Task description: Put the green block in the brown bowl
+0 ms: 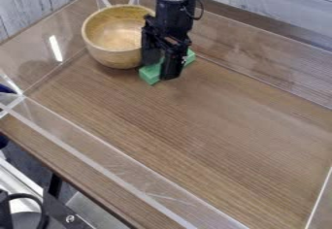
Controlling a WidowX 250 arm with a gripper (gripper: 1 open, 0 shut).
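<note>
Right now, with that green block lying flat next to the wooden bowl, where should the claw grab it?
Probably across its narrow width near the middle, coming straight down from above. The green block lies flat on the table, a low elongated bar, so only its long sides offer grip. The open claw already hangs over it, beside the brown bowl.

The black arm [173, 0] reaches down from the top of the view, nearly vertical. Its pincer [166, 68] points downward, fingers spread wide apart

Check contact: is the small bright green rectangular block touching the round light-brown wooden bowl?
Cannot tell. In the camera view the green block lies on the table right by the wooden bowl, but the open black gripper hides the near edge.
</note>
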